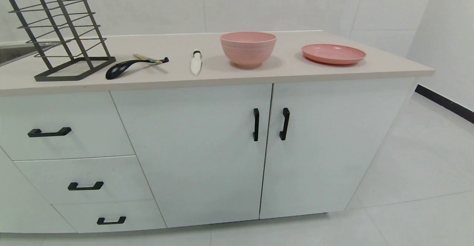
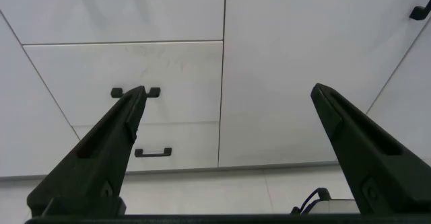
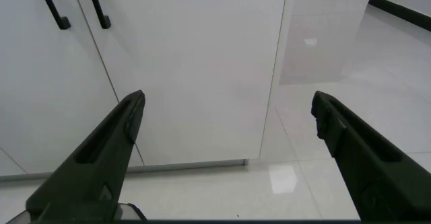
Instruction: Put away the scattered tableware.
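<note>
The left gripper (image 2: pixel 227 89) is wide open and empty, low before the drawers (image 2: pixel 128 69). The right gripper (image 3: pixel 227 96), also open, faces the cabinet door (image 3: pixel 195 62). Well above both, on the countertop (image 1: pixel 296 72), are the pink bowl (image 1: pixel 248 49), pink plate (image 1: pixel 333 53), white knife (image 1: pixel 196 63) and black spoon (image 1: pixel 124 67).

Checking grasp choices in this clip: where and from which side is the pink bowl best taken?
The pink bowl stands upright, mouth open, on the counter. Likely best: pinch the near part of its rim from above, straddling the wall. Its round, tapering body looks too wide to span from the side.
</note>
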`<state>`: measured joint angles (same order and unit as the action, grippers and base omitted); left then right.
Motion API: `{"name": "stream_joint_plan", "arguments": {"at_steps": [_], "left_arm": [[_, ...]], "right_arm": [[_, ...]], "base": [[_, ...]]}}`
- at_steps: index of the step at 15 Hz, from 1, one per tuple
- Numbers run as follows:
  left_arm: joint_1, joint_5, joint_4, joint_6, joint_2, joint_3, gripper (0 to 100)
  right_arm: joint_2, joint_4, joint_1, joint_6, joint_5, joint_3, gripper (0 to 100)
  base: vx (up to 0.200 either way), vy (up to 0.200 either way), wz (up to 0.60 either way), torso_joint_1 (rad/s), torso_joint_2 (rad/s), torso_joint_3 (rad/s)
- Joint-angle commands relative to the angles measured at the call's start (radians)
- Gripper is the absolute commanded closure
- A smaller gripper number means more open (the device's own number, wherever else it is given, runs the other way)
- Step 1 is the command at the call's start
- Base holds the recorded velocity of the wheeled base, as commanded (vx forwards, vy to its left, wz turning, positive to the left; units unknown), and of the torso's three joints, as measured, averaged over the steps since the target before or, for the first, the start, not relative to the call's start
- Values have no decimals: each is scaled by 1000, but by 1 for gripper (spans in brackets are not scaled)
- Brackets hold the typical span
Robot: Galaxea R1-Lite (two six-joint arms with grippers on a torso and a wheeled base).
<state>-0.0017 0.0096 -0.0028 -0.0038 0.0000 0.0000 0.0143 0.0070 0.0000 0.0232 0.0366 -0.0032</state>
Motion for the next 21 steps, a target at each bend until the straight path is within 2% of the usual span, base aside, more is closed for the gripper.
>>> {"name": "stream_joint_plan", "arguments": {"at_steps": [1,7,8,9,11,14,15,17,21], "left_arm": [[0,1,0,1,2,0,0],[0,1,0,-1,2,0,0],[0,1,0,-1,2,0,0],[0,1,0,1,2,0,0],[0,1,0,2,2,0,0],[0,0,0,5,2,0,0],[0,0,0,5,2,0,0],[0,0,0,7,2,0,0],[0,0,0,5,2,0,0]], "right_arm": [[1,1,0,0,0,0,0],[0,-2,-2,-5,0,2,0],[0,-67,-3,1,0,-21,0],[19,-168,-17,-2,2,-112,0],[115,-179,-12,-26,91,-219,0],[411,-162,26,-26,295,-328,0],[464,-163,32,-28,312,-336,0],[734,-214,84,-34,338,-347,0],[1061,-447,183,-42,338,-337,0]], "base": [[0,0,0,0,0,0],[0,0,0,0,0,0],[0,0,0,0,0,0],[0,0,0,0,0,0],[0,0,0,0,0,0],[0,0,0,0,0,0],[0,0,0,0,0,0],[0,0,0,0,0,0],[0,0,0,0,0,0]]}}
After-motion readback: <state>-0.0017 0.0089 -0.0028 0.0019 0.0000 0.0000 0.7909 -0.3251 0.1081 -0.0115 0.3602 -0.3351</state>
